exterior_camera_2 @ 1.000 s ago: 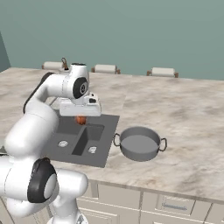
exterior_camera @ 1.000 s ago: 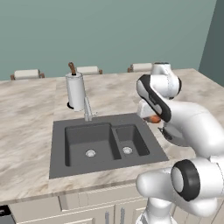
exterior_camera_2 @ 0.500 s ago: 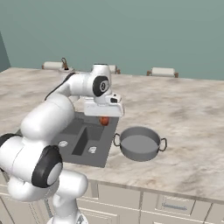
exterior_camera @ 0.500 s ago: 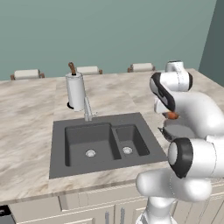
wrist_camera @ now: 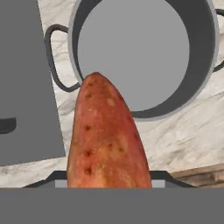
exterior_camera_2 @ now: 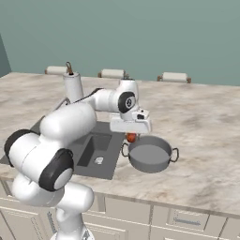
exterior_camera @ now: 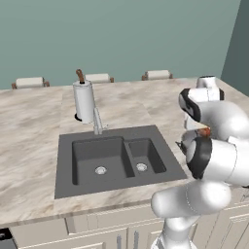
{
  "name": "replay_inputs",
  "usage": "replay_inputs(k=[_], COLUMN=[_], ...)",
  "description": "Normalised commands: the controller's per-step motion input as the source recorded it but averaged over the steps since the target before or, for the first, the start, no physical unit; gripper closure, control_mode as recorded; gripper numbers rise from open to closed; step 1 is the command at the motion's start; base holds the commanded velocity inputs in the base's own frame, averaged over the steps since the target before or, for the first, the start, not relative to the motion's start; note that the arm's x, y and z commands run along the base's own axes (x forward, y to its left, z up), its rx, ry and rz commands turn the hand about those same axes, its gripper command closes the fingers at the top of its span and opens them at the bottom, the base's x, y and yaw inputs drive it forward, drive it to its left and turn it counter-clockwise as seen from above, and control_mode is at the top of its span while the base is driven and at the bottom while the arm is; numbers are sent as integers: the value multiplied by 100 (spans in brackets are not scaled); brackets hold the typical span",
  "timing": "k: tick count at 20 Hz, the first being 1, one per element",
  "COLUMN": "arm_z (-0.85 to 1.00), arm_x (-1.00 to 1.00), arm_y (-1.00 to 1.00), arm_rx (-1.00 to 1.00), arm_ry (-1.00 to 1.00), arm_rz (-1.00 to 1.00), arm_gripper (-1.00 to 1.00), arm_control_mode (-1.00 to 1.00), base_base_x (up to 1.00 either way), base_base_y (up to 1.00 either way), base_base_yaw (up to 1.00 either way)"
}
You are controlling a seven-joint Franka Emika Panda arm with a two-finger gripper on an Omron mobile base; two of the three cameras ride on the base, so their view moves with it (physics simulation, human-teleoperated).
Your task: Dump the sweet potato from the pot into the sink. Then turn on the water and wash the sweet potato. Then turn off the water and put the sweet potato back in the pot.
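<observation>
A kitchen; marble counter [exterior_camera: 34, 146], sink [exterior_camera: 65, 168], cabinet drawers [exterior_camera_2: 183, 219].

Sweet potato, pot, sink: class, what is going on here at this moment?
The white robot arm's tool holds the sweet potato and has it above the left rim of the grey pot, which sits empty on the marble counter right of the dark double sink. Both basins look bare, and no water shows at the faucet. The potato is not in the pot yet.

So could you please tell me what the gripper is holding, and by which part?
The gripper holds the sweet potato by one end; its free tapered end points toward the pot.
</observation>
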Motion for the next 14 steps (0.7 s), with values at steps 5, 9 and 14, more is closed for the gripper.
replay_inputs(k=[5,9,14], arm_z=[-35,-39,-43], arm_x=[22,25,31], arm_y=[-44,-28,-16], arm_rx=[0,0,0], arm_ry=[0,0,-2], arm_rz=[-3,-1,0], arm_gripper=[100,100,100], arm_control_mode=[-100,-100,-100], base_base_x=[0,0,0], base_base_y=[0,0,0], base_base_yaw=[0,0,0])
